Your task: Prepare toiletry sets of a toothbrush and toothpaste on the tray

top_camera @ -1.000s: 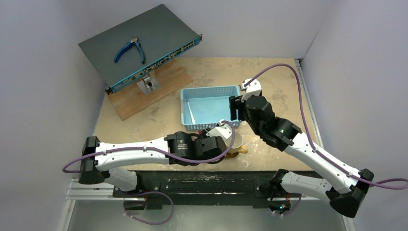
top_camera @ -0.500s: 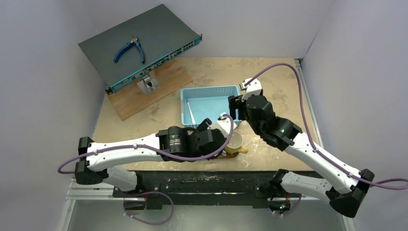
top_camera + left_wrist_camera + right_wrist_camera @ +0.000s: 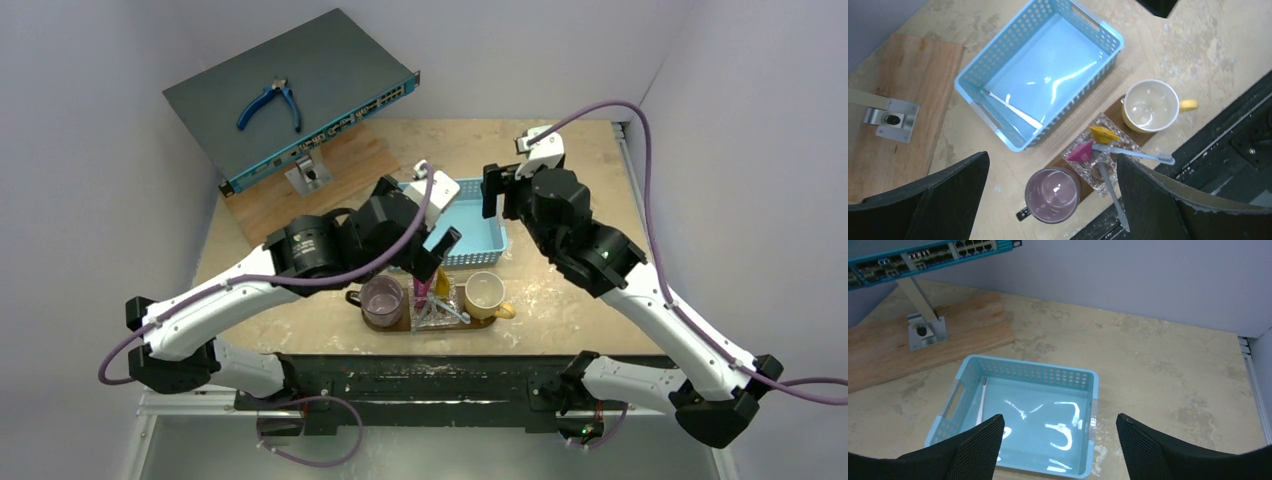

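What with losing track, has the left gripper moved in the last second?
Yes. The left gripper moved from the yellow mug up the view to the blue basket.

No legible text anywhere. The round sticker (image 3: 303,248) on the left arm (image 3: 240,295) has print too small to read. Port markings on the network switch (image 3: 300,90) front (far left corner of the table (image 3: 600,160)) are blurred.

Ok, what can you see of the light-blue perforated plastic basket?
The light-blue perforated plastic basket is rectangular, with hole-patterned walls, slot handles in the short ends and a glossy floor. It stands upright on the beige tabletop. One thin white toothbrush lies inside by a short wall; nothing else shows in it.
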Action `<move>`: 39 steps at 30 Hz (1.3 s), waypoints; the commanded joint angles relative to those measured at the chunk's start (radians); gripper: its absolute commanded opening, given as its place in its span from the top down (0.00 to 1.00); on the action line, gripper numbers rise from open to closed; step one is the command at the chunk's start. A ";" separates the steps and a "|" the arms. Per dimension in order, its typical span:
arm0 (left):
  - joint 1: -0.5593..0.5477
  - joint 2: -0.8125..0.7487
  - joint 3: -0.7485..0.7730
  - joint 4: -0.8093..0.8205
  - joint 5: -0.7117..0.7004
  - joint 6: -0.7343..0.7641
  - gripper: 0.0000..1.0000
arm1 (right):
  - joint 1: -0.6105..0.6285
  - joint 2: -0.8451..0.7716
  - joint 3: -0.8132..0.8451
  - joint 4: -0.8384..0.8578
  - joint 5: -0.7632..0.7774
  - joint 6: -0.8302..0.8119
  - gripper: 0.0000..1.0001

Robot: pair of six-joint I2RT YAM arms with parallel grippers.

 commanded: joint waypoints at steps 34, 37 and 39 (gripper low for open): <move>0.611 -0.675 -0.431 0.270 0.339 0.005 0.00 | -0.461 -0.406 -0.364 0.239 -0.523 0.108 0.01; 0.611 -0.715 -0.494 0.293 0.339 -0.009 0.00 | -0.462 -0.470 -0.435 0.282 -0.561 0.114 0.01; 0.611 -0.741 -0.530 0.308 0.339 -0.017 0.00 | -0.461 -0.529 -0.478 0.308 -0.566 0.109 0.01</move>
